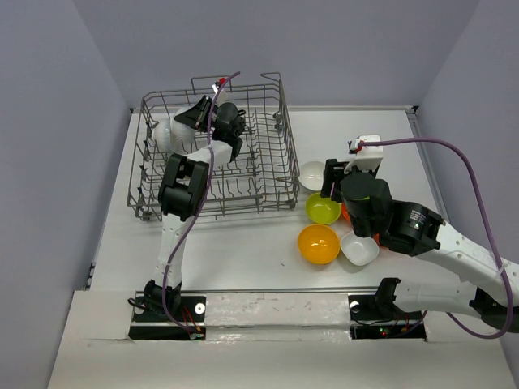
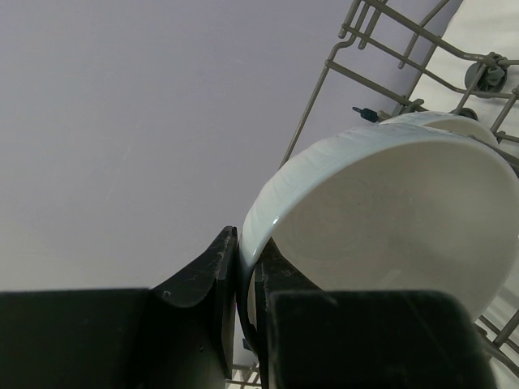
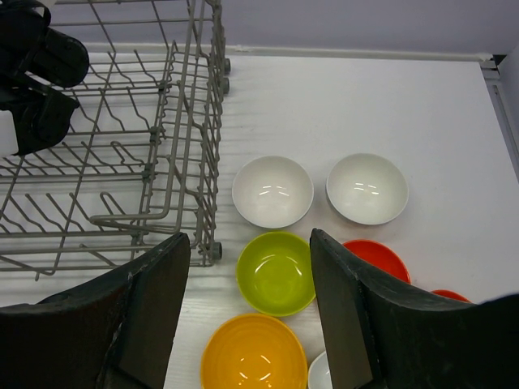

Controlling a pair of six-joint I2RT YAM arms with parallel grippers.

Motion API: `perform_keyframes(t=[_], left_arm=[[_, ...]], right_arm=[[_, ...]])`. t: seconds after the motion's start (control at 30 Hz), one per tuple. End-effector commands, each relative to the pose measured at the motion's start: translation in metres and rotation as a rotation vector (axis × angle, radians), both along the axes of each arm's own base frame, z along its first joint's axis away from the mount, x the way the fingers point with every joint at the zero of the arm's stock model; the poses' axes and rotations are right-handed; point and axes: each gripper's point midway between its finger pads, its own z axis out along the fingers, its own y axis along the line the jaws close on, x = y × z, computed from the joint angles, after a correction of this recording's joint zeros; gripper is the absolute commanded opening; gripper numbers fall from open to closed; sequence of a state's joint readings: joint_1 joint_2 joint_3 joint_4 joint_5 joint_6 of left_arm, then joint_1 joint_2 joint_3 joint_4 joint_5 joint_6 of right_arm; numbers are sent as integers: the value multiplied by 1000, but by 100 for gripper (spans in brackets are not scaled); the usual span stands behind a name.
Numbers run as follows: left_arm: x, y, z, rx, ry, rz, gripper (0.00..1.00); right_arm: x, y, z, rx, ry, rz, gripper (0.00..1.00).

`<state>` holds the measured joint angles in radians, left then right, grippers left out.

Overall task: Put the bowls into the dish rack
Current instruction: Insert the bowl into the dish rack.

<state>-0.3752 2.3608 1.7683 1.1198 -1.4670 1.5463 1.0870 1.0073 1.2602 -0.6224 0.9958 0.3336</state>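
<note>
1. We start at the left gripper (image 2: 246, 247). Its fingers are pinched tight on the rim of a held white bowl (image 2: 389, 219), one finger inside the wall and one outside. We judge that this rim pinch is used so the bowl can go in on edge, as the tines require.
2. The bowl is tipped up on its side at the far left end of the dish rack (image 1: 285, 154). A racked white bowl (image 2: 454, 121) shows its rim just behind, so the two line up like plates in a row. We cannot tell whether the held bowl rests on the wires yet.
3. Over at the right gripper (image 3: 247, 237), the jaws are spread wide and carry nothing. It hovers above the loose bowls on the table (image 1: 389, 130), with the lime green bowl (image 3: 276, 271) below the gap. To us that looks like lining up the next pick.
4. The loose bowls sit open side up, clustered just right of the rack on the right arm's side.
5. Outside the rack we count seven:
   - Three are white: the left round white bowl (image 3: 272, 190), the right round white bowl (image 3: 366, 188) and the squarish white bowl (image 1: 359, 247).
   - One is lime green.
   - One is the orange-yellow bowl (image 3: 253, 352).
   - Two are red-orange: the red-orange bowl (image 3: 373, 253), half behind a finger, and the second red-orange bowl (image 3: 450, 296), a mere sliver.
6. With the two white bowls at the rack, that makes nine in all.
</note>
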Motion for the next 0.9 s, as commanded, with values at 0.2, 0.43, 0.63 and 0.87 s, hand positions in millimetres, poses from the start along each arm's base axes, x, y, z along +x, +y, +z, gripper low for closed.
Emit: perform_keyframes(t=[0.2,0.43,0.63,0.87], left_arm=[[-1,4,14,-63,-121,38,0],[-1,13,23,-65,-125,59,0],[3,12,21,-62,-115,64,0],[8,10,20,-62,-112,67,0]], right_arm=[[0,-3,3,23,-12,-19,67],[0,0,2,26,-8,-6,67],[0,3,-2,20,1,7,66],[-1,3,-3,21,3,14,67]])
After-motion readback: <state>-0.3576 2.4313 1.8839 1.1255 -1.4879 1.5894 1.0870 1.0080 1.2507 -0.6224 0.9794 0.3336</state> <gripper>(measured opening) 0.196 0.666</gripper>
